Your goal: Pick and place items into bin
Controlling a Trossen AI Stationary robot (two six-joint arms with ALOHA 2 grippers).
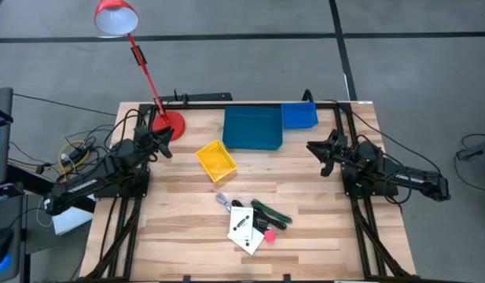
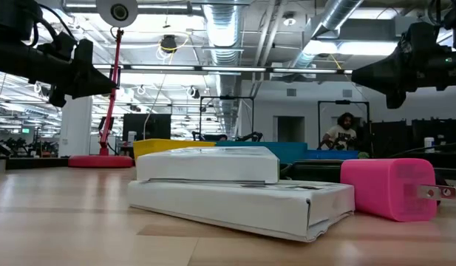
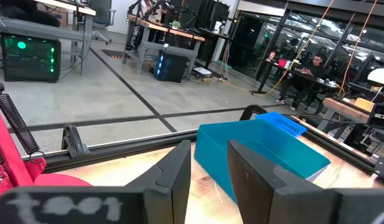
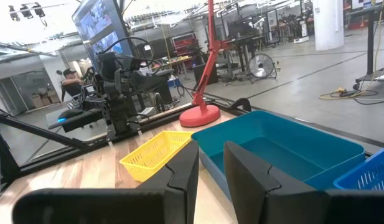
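Wooden tabletop (image 1: 179, 236) | items (image 1: 250, 220) piling up at the near middle, overlapping | both fingers sitting narrow, holding nothing | risking grabbing two at once or missing the teal bin (image 1: 252, 128)

Three bins (image 1: 252, 127), one red lamp (image 1: 140, 59), two white boxes (image 1: 245, 228), one pink bit (image 1: 269, 234).

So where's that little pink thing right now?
Seen from above, the pink plug lies on the table's near middle, at the right edge of the white box, just below the green cable bundle.
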